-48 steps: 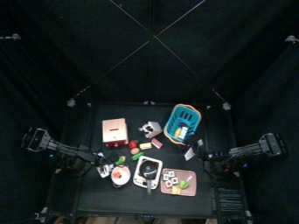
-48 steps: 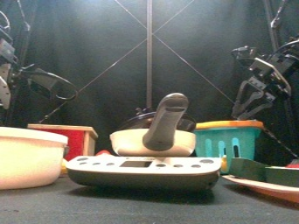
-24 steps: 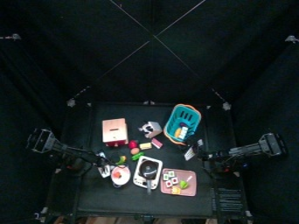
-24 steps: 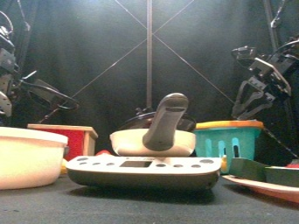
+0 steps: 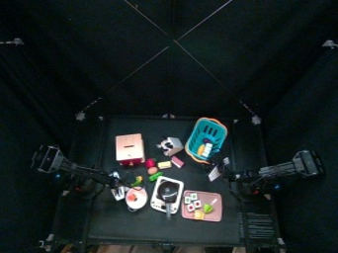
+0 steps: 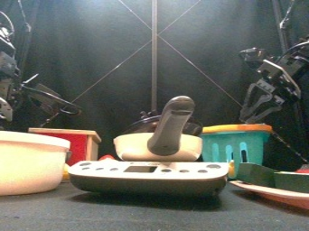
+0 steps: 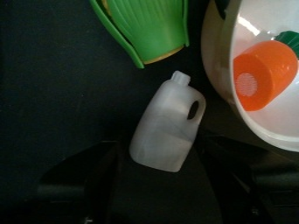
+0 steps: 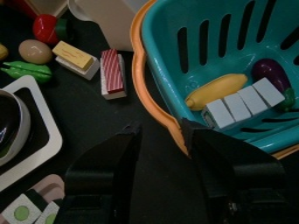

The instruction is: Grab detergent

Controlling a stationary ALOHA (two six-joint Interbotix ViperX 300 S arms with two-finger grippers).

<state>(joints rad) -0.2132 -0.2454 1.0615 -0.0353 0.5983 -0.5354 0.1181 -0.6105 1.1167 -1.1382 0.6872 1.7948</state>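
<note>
- The step in hand looks like the approach: the left tool (image 7: 149,179) hangs over the white detergent jug (image 7: 167,124), which lies flat on the black bench (image 7: 59,96), handle and spout pointing away from the tool; nothing is gripped yet
- The jug sits just beside a white bowl (image 7: 239,131) holding an orange piece (image 7: 260,75), with a green glove-like item (image 7: 146,28) near its spout end; the top view places this at the left front of the bench, by the left arm's tip (image 5: 122,181)
- The next move, as I judge it, calls for lowering so the jaws straddle the jug's body across its narrow width, then closing; the bowl rim close alongside leaves one jaw little room
- Left tool: jaws spread wide, one either side of the jug's base, holding nothing; whether they touch it I cannot tell
- Right tool (image 8: 158,175): rests above the teal basket (image 8: 176,114) rim, jaws apart, empty
</note>
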